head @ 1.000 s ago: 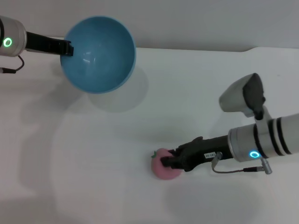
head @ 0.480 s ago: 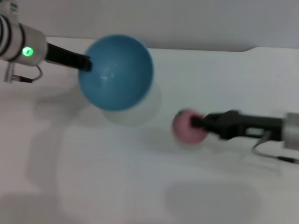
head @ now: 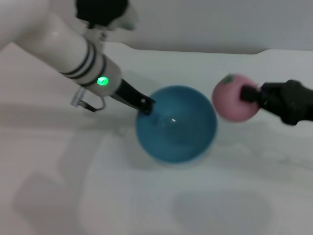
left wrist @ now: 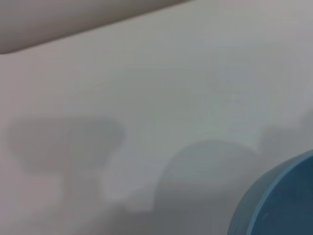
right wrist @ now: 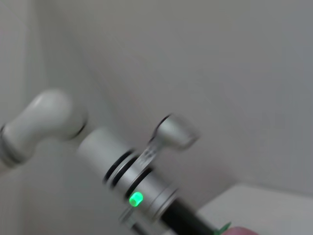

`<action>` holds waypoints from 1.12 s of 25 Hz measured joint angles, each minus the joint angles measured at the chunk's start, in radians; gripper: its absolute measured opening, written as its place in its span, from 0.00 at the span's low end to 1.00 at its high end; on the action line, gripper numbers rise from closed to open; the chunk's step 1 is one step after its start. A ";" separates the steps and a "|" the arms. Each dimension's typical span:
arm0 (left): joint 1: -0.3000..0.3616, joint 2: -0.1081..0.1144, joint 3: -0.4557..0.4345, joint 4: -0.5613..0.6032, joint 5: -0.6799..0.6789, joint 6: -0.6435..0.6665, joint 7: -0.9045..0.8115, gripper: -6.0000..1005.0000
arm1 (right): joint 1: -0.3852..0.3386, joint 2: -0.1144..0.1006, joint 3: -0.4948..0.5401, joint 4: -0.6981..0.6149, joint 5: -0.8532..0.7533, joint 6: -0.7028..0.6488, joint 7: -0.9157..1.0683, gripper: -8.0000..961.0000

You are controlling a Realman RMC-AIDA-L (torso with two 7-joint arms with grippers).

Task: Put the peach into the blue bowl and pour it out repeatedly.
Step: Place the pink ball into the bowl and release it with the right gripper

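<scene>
Converging over mid-desk: the left arm has swung inward and the right has risen within the last second. The left gripper, fingers clamped on the rim, has carried the blue bowl from the far left corner to the centre, mouth up. The right gripper, fingers closed on the peach, has lifted it off the desk near the front edge; the peach now hangs just beside the bowl's right rim, slightly higher. Judgement: drop-in comes next, once the peach is over the opening.
</scene>
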 joint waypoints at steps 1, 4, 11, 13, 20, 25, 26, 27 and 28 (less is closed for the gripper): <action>-0.009 -0.001 0.027 -0.008 -0.024 -0.010 -0.001 0.01 | 0.017 0.005 -0.002 -0.029 -0.063 -0.019 0.008 0.08; -0.024 -0.002 0.078 -0.017 -0.061 -0.027 -0.009 0.01 | 0.029 0.021 -0.002 -0.068 -0.129 -0.027 0.014 0.10; -0.053 -0.004 0.197 -0.032 -0.134 -0.069 -0.048 0.01 | 0.060 0.051 -0.035 -0.153 -0.293 -0.010 0.075 0.13; -0.054 -0.004 0.201 -0.034 -0.145 -0.070 -0.048 0.01 | 0.067 0.051 -0.037 -0.154 -0.325 0.011 0.104 0.14; -0.054 -0.002 0.197 -0.042 -0.153 -0.071 -0.048 0.01 | 0.072 0.049 -0.037 -0.157 -0.346 0.038 0.118 0.17; -0.062 -0.001 0.197 -0.046 -0.151 -0.072 -0.049 0.01 | 0.081 0.047 -0.037 -0.169 -0.364 0.017 0.123 0.20; -0.065 -0.001 0.197 -0.051 -0.148 -0.072 -0.049 0.01 | 0.081 0.046 -0.036 -0.171 -0.365 0.012 0.123 0.20; -0.065 -0.001 0.197 -0.051 -0.148 -0.072 -0.049 0.01 | 0.081 0.046 -0.035 -0.174 -0.366 0.008 0.123 0.24; -0.066 -0.001 0.196 -0.053 -0.149 -0.073 -0.049 0.01 | 0.081 0.046 -0.032 -0.176 -0.366 0.006 0.123 0.28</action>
